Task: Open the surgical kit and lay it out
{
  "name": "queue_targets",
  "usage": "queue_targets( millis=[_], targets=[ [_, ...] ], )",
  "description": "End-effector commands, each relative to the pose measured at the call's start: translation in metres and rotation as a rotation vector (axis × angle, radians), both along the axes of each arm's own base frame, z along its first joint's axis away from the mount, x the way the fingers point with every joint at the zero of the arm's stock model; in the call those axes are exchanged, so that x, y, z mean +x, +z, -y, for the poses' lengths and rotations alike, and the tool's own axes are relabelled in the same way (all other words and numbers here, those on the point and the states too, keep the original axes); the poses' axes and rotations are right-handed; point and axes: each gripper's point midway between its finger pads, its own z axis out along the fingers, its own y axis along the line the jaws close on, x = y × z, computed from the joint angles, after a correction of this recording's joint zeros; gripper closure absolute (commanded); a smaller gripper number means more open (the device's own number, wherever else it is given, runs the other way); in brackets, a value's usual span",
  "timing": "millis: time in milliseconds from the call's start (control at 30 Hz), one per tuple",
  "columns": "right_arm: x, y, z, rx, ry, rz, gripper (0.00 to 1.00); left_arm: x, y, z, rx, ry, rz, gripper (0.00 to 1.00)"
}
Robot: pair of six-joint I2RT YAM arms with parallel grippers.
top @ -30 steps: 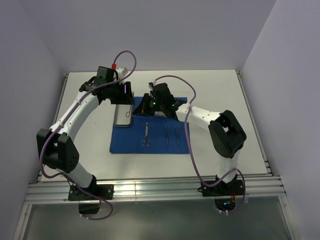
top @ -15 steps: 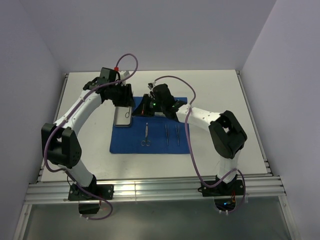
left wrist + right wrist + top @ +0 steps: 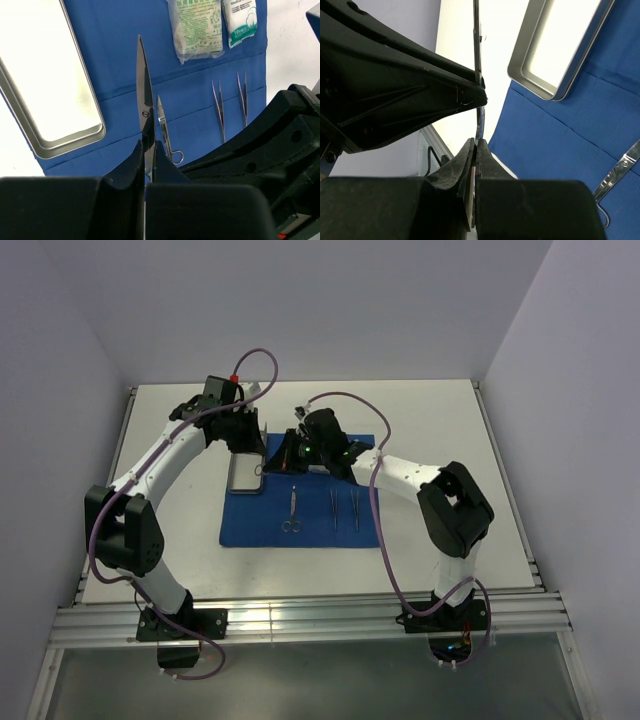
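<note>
The royal-blue cloth of the surgical kit lies spread flat. A pair of steel scissors hangs above it, held at both ends. My left gripper is shut on it, blades pointing away. My right gripper is shut on the same scissors, seen edge-on. The two grippers meet over the cloth's far left corner. A second pair of scissors and two tweezers lie on the cloth. Two packets rest at its far edge. The steel tray sits at the cloth's left.
The right arm reaches across the cloth's far edge and hides the packets in the top view. The tray lies just under and left of the two grippers. Raised rails border the table's near edge.
My left gripper has moved right to meet the right gripper and closed on the scissors that the right gripper holds. The right arm has stayed in place.
</note>
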Motion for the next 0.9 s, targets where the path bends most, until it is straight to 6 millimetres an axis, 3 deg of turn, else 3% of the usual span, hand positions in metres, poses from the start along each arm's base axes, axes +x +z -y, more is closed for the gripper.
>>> queue_targets(
  millis=[0,67,133,167,233,867],
  targets=[
    [0.003,0.045,-0.007,0.064,0.01,0.108,1.0,-0.003,0.014,0.016,-0.064,-0.046,0.013,1.0],
    [0.002,0.043,-0.007,0.061,0.01,0.105,1.0,-0.001,0.018,0.016,-0.065,-0.042,0.024,0.97],
    [0.003,0.043,-0.006,0.06,0.004,0.107,1.0,0.001,0.022,0.012,-0.06,-0.029,0.034,0.82],
    [0.002,0.042,-0.005,0.059,0.002,0.105,1.0,0.003,0.026,0.01,-0.058,-0.024,0.043,0.66],
    [0.001,0.043,-0.005,0.061,0.003,0.11,1.0,0.006,0.031,0.005,-0.052,-0.01,0.063,0.59],
    [-0.001,0.045,-0.003,0.076,-0.005,0.103,1.0,0.0,0.016,0.007,-0.056,-0.025,0.019,0.94]
  ],
)
